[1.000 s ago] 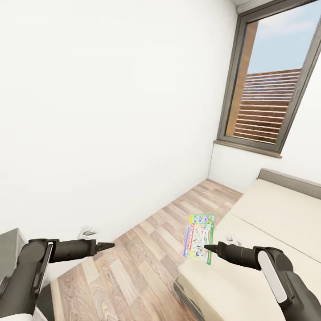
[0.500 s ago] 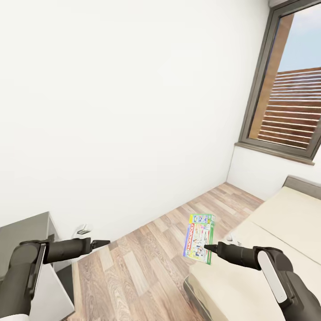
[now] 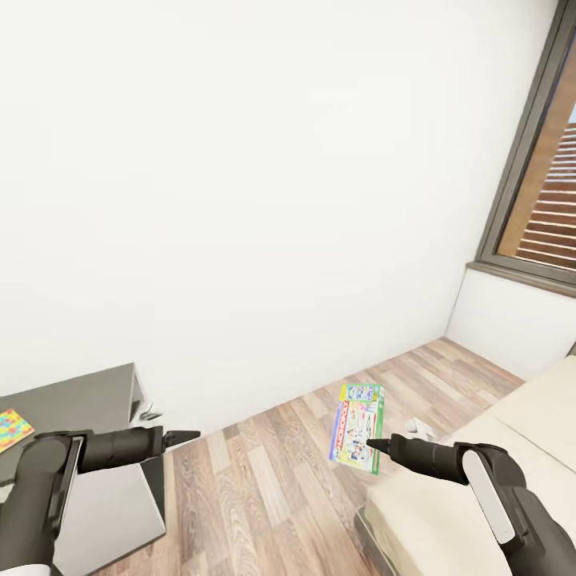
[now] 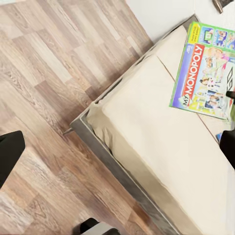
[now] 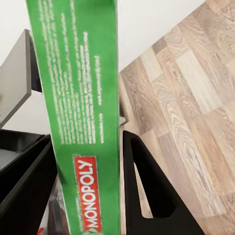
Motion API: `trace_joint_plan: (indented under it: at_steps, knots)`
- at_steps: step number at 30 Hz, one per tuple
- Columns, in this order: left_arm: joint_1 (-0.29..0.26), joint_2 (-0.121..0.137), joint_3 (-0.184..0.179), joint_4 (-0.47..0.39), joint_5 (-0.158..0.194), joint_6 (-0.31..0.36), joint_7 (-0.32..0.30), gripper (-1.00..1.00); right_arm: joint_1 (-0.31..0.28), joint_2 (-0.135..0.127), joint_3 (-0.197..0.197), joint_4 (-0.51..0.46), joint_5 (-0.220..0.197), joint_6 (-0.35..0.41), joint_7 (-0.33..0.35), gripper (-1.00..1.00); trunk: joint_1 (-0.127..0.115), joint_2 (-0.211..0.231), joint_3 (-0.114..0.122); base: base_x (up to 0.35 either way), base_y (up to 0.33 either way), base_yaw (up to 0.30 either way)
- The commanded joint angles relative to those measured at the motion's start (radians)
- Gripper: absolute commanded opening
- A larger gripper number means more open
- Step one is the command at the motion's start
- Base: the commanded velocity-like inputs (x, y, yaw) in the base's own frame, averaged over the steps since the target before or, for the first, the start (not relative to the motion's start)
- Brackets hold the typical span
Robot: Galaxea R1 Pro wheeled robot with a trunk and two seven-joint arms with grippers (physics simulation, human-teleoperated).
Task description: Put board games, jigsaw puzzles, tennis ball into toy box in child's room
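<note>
One game point(image 3: 358, 428), a green Monopoly box, stands on end, long axis upright, pinched at its lower edge by the right hand point(image 3: 373, 445) over the floor point(image 3: 264, 480) beside the bed point(image 3: 480, 472). Left hand point(image 3: 192, 436) holds nothing; whether it is spread I cannot tell. Farther left, a jigsaw point(image 3: 12, 428) lies flat on the bench point(image 3: 80, 400).

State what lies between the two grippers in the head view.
Bare wood-plank floor separates the left gripper from the right gripper, which holds the Monopoly box.

Open wood floor point(image 3: 264, 472) between both arms — bounded by desk point(image 3: 88, 392), bed point(image 3: 480, 472) and white wall point(image 3: 240, 200) — Monopoly box point(image 3: 358, 428) upright at the right gripper's tip.
</note>
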Motion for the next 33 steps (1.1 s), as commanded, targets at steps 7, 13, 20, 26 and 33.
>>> trace_joint_plan:
  at_steps: [7,13,20,26,33]
  knots:
    - [0.000,0.002,0.001,-0.001,-0.009,0.010,-0.016,1.00,-0.001,-0.002,-0.002,0.002,0.001,0.004,0.010,-1.00,0.001,-0.002,-0.002,0.000,0.000,0.291]
    - [0.002,0.010,0.005,-0.001,-0.011,0.010,-0.179,1.00,-0.005,-0.004,-0.003,0.008,-0.001,0.003,0.012,-1.00,0.001,-0.002,-0.002,0.000,0.000,0.291]
    - [0.003,0.029,0.122,-0.006,-0.001,0.010,-0.179,1.00,-0.003,-0.043,-0.063,0.013,-0.010,0.004,0.020,-1.00,0.001,-0.002,-0.002,0.000,0.000,0.291]
    - [0.003,0.030,0.160,-0.006,0.008,0.010,-0.179,1.00,-0.001,-0.053,-0.088,0.014,-0.015,0.005,0.022,-1.00,0.001,-0.002,-0.002,0.000,0.000,0.291]
    - [0.003,0.029,0.165,-0.007,0.009,0.010,-0.179,1.00,-0.001,-0.054,-0.091,0.014,-0.015,0.005,0.022,-1.00,0.001,-0.002,-0.002,0.000,0.000,0.291]
